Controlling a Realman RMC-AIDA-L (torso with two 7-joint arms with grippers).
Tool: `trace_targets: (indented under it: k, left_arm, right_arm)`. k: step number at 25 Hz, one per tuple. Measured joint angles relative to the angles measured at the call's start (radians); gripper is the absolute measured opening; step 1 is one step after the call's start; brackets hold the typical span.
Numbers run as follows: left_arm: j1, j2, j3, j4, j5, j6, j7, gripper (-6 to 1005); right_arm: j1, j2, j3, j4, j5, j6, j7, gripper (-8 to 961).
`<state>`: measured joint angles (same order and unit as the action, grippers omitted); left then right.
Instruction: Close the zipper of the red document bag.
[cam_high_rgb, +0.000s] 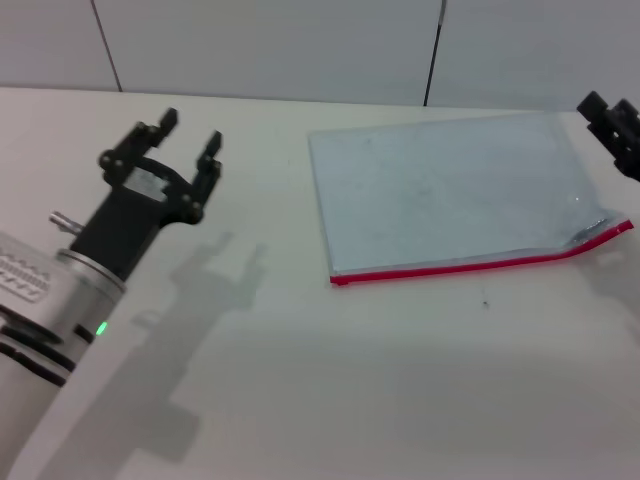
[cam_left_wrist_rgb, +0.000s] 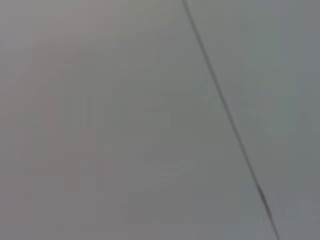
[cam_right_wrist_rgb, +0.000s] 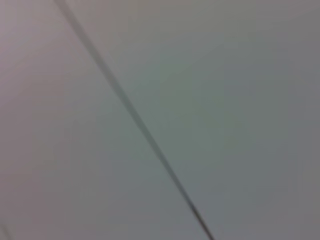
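Left tool (cam_high_rgb: 188, 128) open and empty above white table (cam_high_rgb: 330, 370), grey panelled wall (cam_high_rgb: 300, 45) behind

The left arm (cam_high_rgb: 60, 300) is a silvery metal cylinder with a small green light and a black wrist section, ending in a black two-fingered left gripper (cam_high_rgb: 190, 130) with linkage fingers. Of the right arm, only the black gripper (cam_high_rgb: 615, 125) shows.

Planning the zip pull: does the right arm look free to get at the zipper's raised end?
Probably yes. The right tool hovers beyond the red document bag; nothing lies between it and the zipper.
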<state>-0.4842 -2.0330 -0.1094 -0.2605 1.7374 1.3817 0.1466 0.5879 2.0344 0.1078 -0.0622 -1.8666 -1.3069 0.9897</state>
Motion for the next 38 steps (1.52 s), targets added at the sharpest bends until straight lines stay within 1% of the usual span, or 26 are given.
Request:
trace_targets:
  k: [4, 8, 13, 17, 26, 38]
  left_arm:
    - [0.003, 0.001, -0.001, 0.021, -0.045, 0.026, -0.07, 510]
    - [0.001, 0.003, -0.001, 0.026, -0.112, 0.034, -0.147, 510]
    - [0.002, 0.005, -0.001, 0.04, -0.122, 0.045, -0.167, 509]
    - [0.004, 0.005, -0.001, 0.04, -0.127, 0.062, -0.169, 508]
    - [0.02, 0.005, -0.001, 0.049, -0.165, 0.108, -0.169, 508]
    - [0.02, 0.013, -0.001, 0.052, -0.188, 0.123, -0.209, 508]
  right_arm:
    - [-0.007, 0.001, 0.003, 0.05, 0.0, -0.066, -0.154, 648]
    - [-0.021, 0.001, -0.007, 0.115, -0.008, -0.152, -0.357, 656]
    - [-0.047, 0.001, -0.013, 0.201, -0.01, -0.235, -0.608, 655]
    - [-0.053, 0.001, -0.005, 0.211, -0.003, -0.231, -0.64, 653]
    - [-0.068, 0.001, 0.006, 0.213, 0.047, -0.227, -0.635, 653]
    - [-0.07, 0.001, 0.008, 0.214, 0.092, -0.225, -0.606, 649]
